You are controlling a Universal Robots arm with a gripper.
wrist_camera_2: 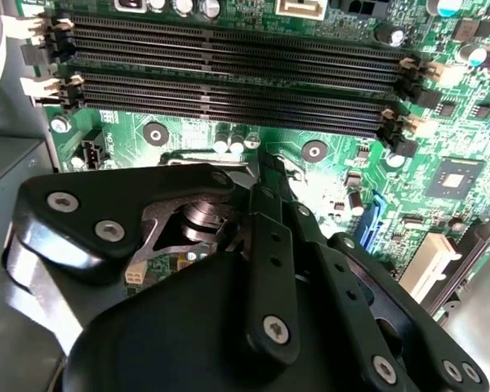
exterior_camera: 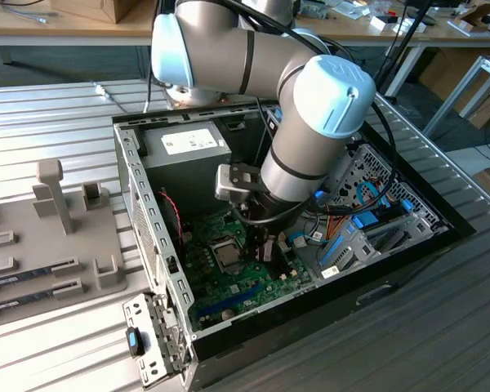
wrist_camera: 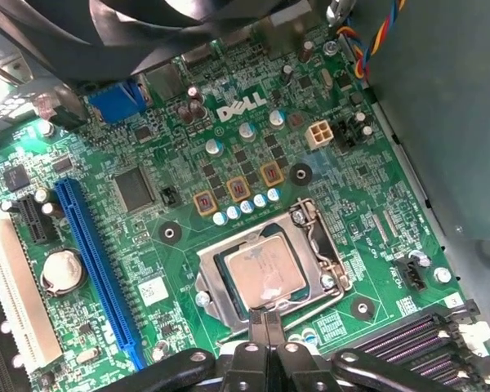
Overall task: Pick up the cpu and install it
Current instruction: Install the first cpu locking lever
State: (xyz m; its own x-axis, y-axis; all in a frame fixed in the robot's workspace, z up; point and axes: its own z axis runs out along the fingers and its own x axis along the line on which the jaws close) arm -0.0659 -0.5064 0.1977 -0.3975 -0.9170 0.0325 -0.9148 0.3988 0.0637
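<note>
- Sits flat in its socket frame (wrist_camera: 206,284) on the green board (wrist_camera: 173,273): the cpu (wrist_camera: 263,273), silver top up, thin green rim showing.
- Seen too in the exterior view, the cpu (exterior_camera: 227,255), a small grey square down inside the open computer case (exterior_camera: 147,214).
- Hangs right over the near edge of the cpu: the gripper (wrist_camera: 267,318), on the big grey arm (exterior_camera: 310,139) that reaches down into the case.
- Pressed together, the two thin black fingers (wrist_camera: 257,328), with nothing pinched between them; tips right at the cpu's edge, cannot tell if touching.
- White print on the board above the socket, and tiny white letters all over it; not read out here.
- A white sticker (exterior_camera: 184,143) with small dark print on the grey box at the back of the case.
- A long blue slot (wrist_camera: 94,261) and a round silver battery (wrist_camera: 61,271) beside the socket.
- Four long dark memory slots (wrist_camera_2: 229,61) in the second wrist view, side by side.
- Case on a ribbed metal worktop (exterior_camera: 49,114).
</note>
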